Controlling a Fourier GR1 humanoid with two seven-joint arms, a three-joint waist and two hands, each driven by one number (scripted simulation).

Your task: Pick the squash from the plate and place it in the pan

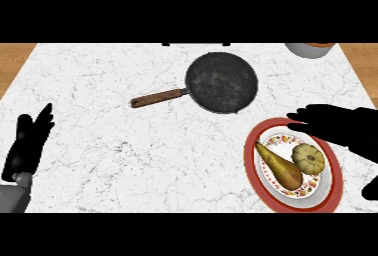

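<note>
On the white marble counter (133,160) a dark round pan (221,82) sits toward the back, its brown handle (157,98) pointing out to the left and a little forward. Down at the right there is a red-rimmed plate (260,175) with a patterned inner band, and on it lie two things side by side: a long, brownish pear-shaped piece (279,166) and, just to its right, the small round ribbed squash (308,158), pale yellow. The right hand (336,125) hangs over the plate's upper right edge, fingers stretched out flat and pointing left, holding nothing; its fingertips are just above the squash in the view. The left hand (29,145) rests at the left edge, fingers straight and pointing up, also empty. A pale container (310,49) peeks in at the far right back corner.
</note>
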